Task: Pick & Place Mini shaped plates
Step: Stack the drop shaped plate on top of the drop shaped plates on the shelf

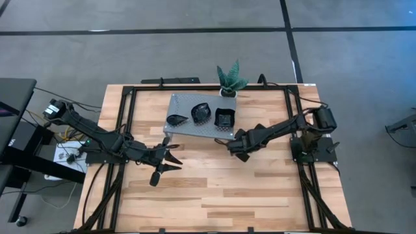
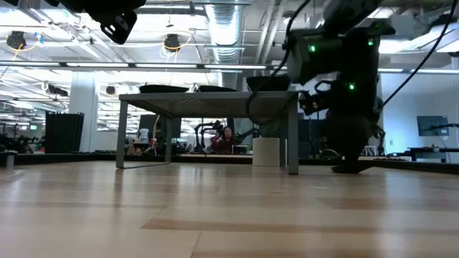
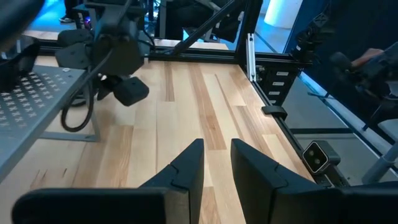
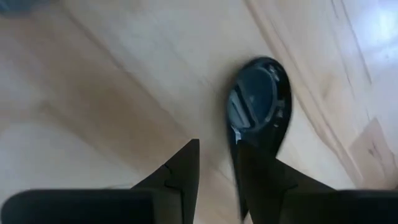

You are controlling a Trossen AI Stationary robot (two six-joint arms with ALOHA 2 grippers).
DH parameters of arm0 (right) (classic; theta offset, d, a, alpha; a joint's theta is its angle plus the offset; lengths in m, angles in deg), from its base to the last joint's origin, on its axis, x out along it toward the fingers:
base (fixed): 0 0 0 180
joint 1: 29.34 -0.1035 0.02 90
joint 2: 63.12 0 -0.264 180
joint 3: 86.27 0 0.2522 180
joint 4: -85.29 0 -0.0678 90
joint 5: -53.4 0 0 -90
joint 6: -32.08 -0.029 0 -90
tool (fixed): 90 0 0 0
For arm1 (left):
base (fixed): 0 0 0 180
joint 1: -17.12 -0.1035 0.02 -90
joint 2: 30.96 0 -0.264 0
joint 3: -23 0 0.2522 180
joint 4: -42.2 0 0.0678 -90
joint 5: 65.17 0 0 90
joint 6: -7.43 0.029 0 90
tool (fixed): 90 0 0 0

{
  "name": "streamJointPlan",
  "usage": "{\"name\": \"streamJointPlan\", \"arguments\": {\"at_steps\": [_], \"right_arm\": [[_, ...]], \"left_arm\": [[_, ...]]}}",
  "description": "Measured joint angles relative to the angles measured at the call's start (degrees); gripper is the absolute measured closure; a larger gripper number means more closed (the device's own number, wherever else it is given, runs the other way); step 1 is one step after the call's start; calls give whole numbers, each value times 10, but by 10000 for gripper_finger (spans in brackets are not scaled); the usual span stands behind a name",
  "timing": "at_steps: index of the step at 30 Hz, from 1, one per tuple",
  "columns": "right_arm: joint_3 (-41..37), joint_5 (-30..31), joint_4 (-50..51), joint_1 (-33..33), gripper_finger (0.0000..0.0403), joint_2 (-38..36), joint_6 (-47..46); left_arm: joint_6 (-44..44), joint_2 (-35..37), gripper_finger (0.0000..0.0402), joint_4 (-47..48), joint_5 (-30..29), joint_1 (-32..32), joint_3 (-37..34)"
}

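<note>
Three glossy black mini plates (image 1: pixel 177 119) (image 1: pixel 201 112) (image 1: pixel 224 118) rest on the grey perforated stand (image 1: pixel 188 104). A fourth, teardrop-shaped plate (image 4: pixel 260 99) lies flat on the wood under my right gripper (image 1: pixel 236 148), which is low at the table just off the stand's near right corner. The gripper (image 4: pixel 216 149) is open by a narrow gap showing only bare wood, and one fingertip (image 4: pixel 241 149) stands at the plate's near end. My left gripper (image 1: pixel 173 158) hovers near the stand's near left corner, open, empty and raised (image 2: pixel 118 25). My right gripper points down at the table from above. One fingertip (image 4: pixel 242 146) overlaps the near end (image 4: pixel 239 127) of the teardrop plate, which lies flat on the wood outside the gap between the fingers. I cannot tell whether the finger touches it.
A small green potted plant (image 1: pixel 231 79) stands at the stand's far right corner. The stand is on legs (image 2: pixel 292 140) with space beneath it. A black frame (image 1: pixel 123 130) borders the table. Bare wood (image 1: pixel 221 195) spreads across the near half.
</note>
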Motion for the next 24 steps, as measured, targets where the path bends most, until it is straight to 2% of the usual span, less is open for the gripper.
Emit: {"name": "streamJointPlan", "arguments": {"at_steps": [12, 15, 20, 24], "right_arm": [[-35, -11, -9, 12, 304, 1, 0], [-40, -11, -9, 12, 323, 1, 0], [-41, -10, -8, 7, 390, 1, 0], [-41, -13, -8, -2, 391, 1, 9]], "left_arm": [[0, 0, 320, 0, 0, 0, 0], [-1, 0, 320, 0, 0, 0, 0], [-1, 0, 320, 0, 0, 0, 0], [-2, 0, 320, 0, 0, 0, 0]]}}
